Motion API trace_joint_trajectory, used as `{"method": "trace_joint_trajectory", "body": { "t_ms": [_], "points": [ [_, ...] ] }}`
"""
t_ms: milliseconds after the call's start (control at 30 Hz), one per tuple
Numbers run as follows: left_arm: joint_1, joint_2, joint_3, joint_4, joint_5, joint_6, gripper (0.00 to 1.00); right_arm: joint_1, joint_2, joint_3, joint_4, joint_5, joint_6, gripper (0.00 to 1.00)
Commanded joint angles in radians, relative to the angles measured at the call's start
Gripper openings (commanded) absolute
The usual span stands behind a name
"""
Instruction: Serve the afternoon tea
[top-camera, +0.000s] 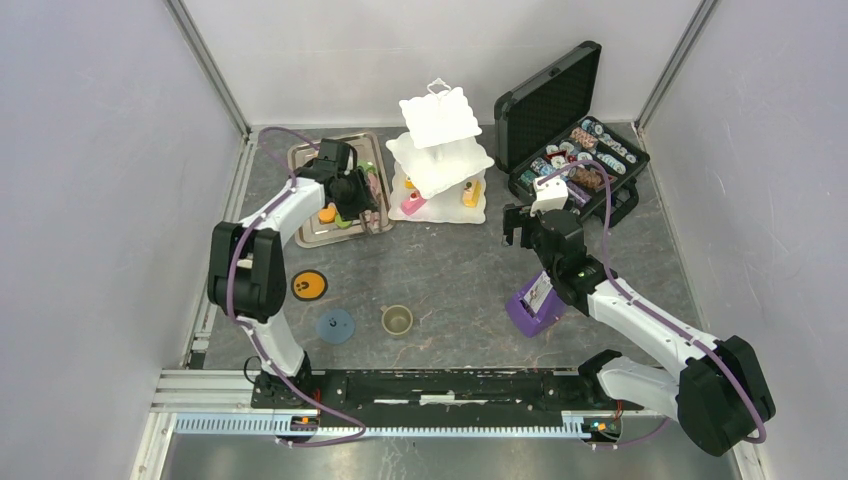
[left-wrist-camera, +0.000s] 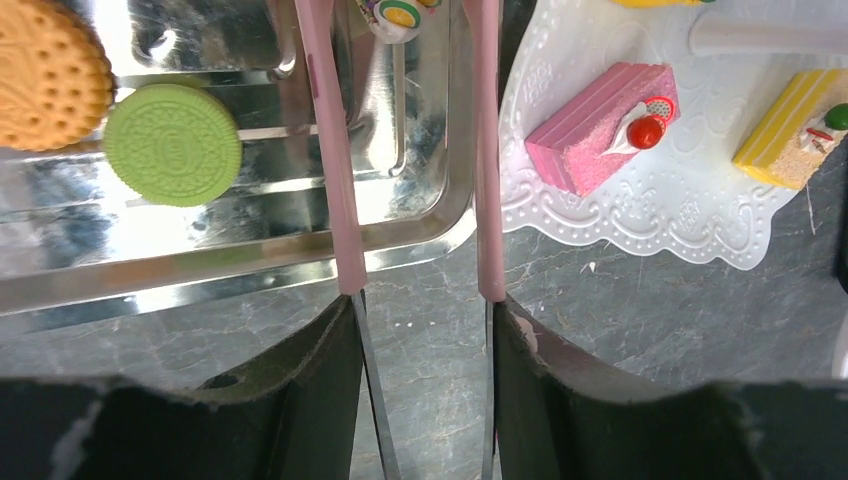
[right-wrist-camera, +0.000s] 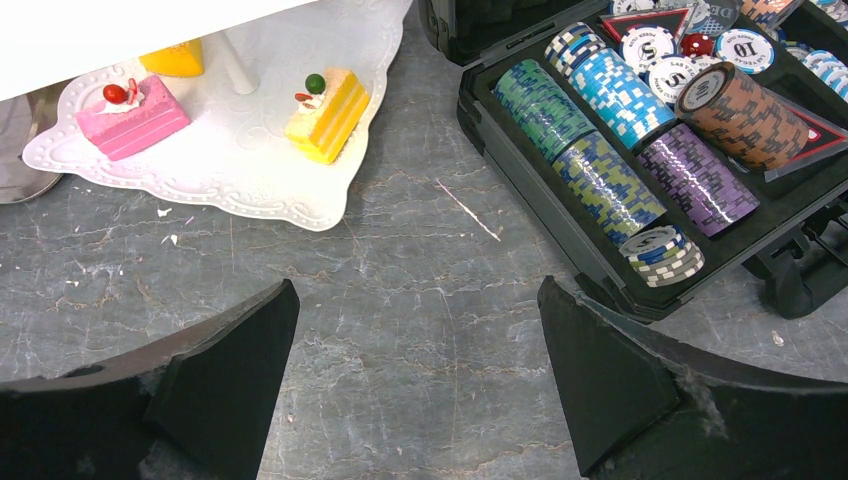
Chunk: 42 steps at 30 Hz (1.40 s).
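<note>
- Sitting just beyond the left gripper (left-wrist-camera: 425, 305), a small white pastry (left-wrist-camera: 400, 12) with a yellow centre lies on the metal tray (left-wrist-camera: 250, 255), between the far ends of the pink tongs (left-wrist-camera: 335, 150).
- That hand is clamped on the tongs, one black finger outside each arm. The tong tips run off the wrist view's edge, so I cannot tell if they touch the pastry.
- It looks like a light, hard, smooth toy that could skid on the shiny tray or pop free. It is best pinched gently across its widest sides.
- Left of the hand, on the same tray, lie a green cookie (left-wrist-camera: 172, 145) and an orange biscuit (left-wrist-camera: 45, 70).
- Right of the hand, the white stand (left-wrist-camera: 640, 215) carries a pink cake slice (left-wrist-camera: 590, 130) and a yellow slice (left-wrist-camera: 785, 135) on its bottom tier.
- The right gripper (right-wrist-camera: 417, 290) hangs spread wide and empty over the table. The stand is ahead to its left and the poker chip case (right-wrist-camera: 540, 200) ahead to its right.
</note>
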Motion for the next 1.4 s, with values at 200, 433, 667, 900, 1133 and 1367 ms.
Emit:
{"method": "trace_joint_trajectory", "body": {
  "t_ms": [200, 433, 667, 900, 1133, 1367],
  "points": [
    [0.002, -0.209, -0.079, -0.015, -0.042, 0.091, 0.22, 0.003, 0.003, 0.016, 0.026, -0.004, 0.003, 0.98],
    [-0.026, -0.31, -0.137, -0.109, 0.011, 0.143, 0.21, 0.004, 0.0, 0.023, 0.017, 0.0, 0.0, 0.98],
    [-0.252, -0.431, -0.211, -0.137, -0.047, 0.102, 0.23, 0.003, 0.002, 0.023, 0.014, 0.003, -0.001, 0.98],
    [-0.443, -0.335, -0.16, -0.079, -0.082, 0.029, 0.23, 0.004, 0.0, 0.025, 0.013, 0.012, -0.006, 0.98],
    [-0.539, -0.164, 0.017, -0.07, -0.116, 0.057, 0.23, 0.005, -0.012, 0.025, 0.008, 0.027, -0.013, 0.98],
    [-0.553, -0.008, 0.168, -0.098, -0.208, 0.062, 0.23, 0.003, -0.007, 0.025, 0.006, 0.027, -0.012, 0.98]
  ]
}}
